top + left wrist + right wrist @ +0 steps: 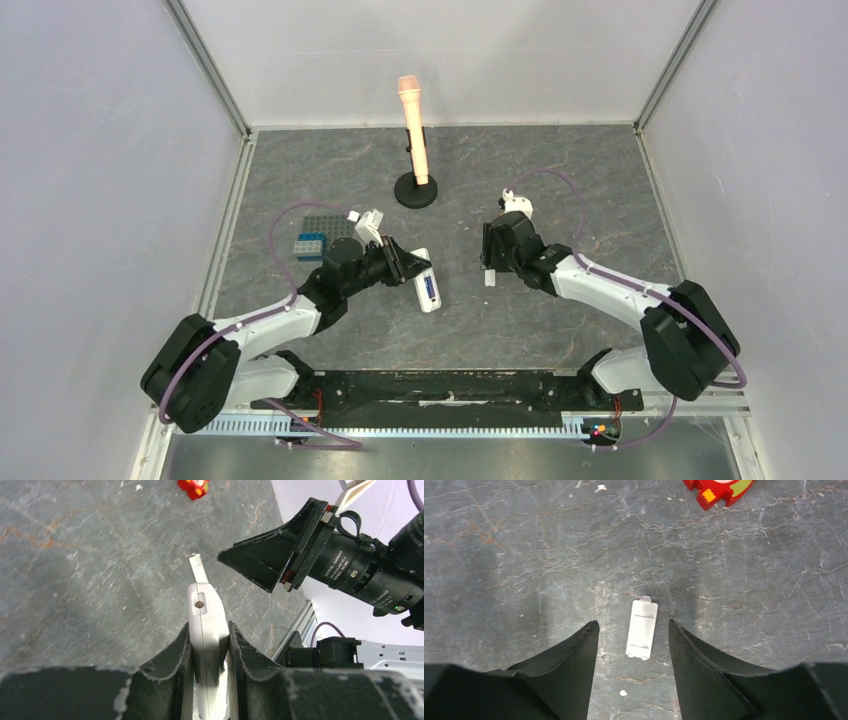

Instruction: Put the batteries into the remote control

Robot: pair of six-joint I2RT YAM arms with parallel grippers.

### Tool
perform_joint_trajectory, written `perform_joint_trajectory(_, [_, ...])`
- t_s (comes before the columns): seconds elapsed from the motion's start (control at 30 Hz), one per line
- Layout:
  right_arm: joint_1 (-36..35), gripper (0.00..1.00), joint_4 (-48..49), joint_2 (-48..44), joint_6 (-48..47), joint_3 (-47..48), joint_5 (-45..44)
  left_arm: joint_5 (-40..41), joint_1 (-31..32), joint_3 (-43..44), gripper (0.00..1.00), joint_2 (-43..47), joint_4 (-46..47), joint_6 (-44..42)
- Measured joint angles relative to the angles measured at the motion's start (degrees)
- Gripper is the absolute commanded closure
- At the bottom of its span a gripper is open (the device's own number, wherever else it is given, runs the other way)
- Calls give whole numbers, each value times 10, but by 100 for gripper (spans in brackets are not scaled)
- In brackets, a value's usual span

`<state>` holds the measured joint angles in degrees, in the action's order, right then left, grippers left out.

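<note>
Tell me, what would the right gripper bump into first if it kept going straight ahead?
The right gripper would probably meet the small white cover lying flat on the table, lined up between its open jaws. Depth is hard to judge, but nothing else seems in the way.

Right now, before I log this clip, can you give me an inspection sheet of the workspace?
Surface: dark grey stone-patterned tabletop, a few pale specks.
Job's things: remote control clamped edge-on; the blue in its back is probably the batteries; white cover lies flat on the tabletop.
Clutter: red block; grey studded plate with blue brick; peach microphone-shaped prop on a black stand.
Grippers: left gripper shut on the remote control; right gripper open, straddling the white cover without touching it.
Cables: a purple cable loops over each arm.
Surroundings: white walls, metal corner posts.
</note>
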<state>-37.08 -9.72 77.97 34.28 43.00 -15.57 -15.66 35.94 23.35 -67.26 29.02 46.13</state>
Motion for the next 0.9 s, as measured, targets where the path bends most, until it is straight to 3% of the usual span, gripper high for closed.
perform_joint_trajectory(0.3, [9, 44, 5, 43, 30, -1, 9, 118, 0, -111, 96, -67, 107, 116])
perform_joint_trajectory(0.53, [9, 44, 34, 42, 30, -14, 52, 194, 2, -122, 76, -134, 224, 149])
perform_joint_trajectory(0.77, [9, 43, 35, 42, 30, -19, 45, 238, 6, -147, 67, -171, 284, 190])
perform_joint_trajectory(0.9, [9, 42, 34, 42, 31, -19, 25, 260, 7, -158, 60, -170, 274, 215])
